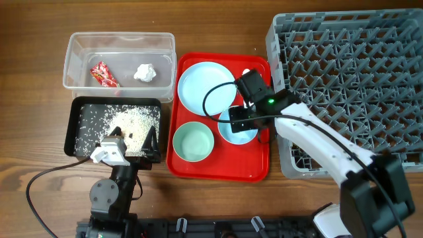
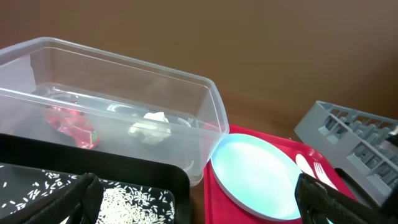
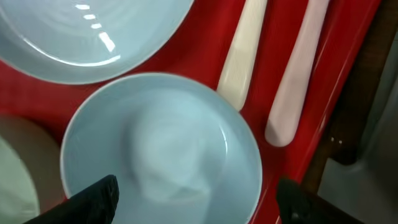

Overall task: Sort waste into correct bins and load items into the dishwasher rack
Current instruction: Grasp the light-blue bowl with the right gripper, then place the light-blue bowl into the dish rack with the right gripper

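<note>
The clear tub (image 1: 119,46) holds the red wrapper (image 1: 104,75) and the white tissue ball (image 1: 145,73); both also show in the left wrist view, wrapper (image 2: 73,124) and tissue (image 2: 151,127). The black tray (image 1: 76,125) holds the rice scraps (image 1: 135,122). My left gripper (image 1: 134,140) is open and empty over the black tray's front right corner. My right gripper (image 1: 241,119) is open, its fingers either side of the light blue bowl (image 3: 161,143) on the red tray. The light blue plate (image 1: 205,86) and pale green bowl (image 1: 193,142) sit beside it. Spoon (image 3: 245,50) and fork (image 3: 298,68) handles lie by the bowl. The yellow cup is out of view.
The flat red serving tray (image 1: 218,168) lies between the black tray and the grey dishwasher rack (image 1: 350,73), whose near wall stands right beside the red tray's right edge. The right arm reaches across the rack's front left corner.
</note>
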Controlling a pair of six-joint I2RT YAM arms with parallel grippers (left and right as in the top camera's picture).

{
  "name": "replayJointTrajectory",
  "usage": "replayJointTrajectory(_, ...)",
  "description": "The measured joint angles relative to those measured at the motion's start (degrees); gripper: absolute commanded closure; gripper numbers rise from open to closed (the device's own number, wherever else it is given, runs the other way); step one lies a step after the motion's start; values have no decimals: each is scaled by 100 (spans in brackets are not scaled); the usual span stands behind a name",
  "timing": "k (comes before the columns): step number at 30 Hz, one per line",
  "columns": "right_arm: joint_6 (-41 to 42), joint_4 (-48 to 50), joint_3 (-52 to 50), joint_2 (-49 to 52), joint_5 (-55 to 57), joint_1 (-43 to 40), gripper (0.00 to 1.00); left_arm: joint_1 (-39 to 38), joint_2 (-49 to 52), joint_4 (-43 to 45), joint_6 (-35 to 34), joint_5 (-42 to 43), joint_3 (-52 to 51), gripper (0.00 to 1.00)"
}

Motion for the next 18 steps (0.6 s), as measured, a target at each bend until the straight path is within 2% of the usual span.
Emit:
replayJointTrajectory(1,2,140,0,103,79,-13,23,0,-2,0,0,-2,0,0)
replayJointTrajectory(2,-2,184,0,227,133,-63,37,0,0,0,0,0,0,0)
replayJointTrajectory(4,-28,234,0,472,98,-203,71,0,-2,0,0,0,0,0)
replayJointTrajectory(8,-186,284,0,793,-188,-273,94,0,-2,0,0,0,0,0)
replayJointTrajectory(13,9,-33,0,531,9,-273,96,0,-2,0,0,-2,0,0)
replayJointTrajectory(16,52,-153,0,-313,514,-273,96,0,-2,0,0,0,0,0)
replayJointTrajectory(18,74,-129,0,-1235,1014,-273,96,0,-2,0,0,0,0,0)
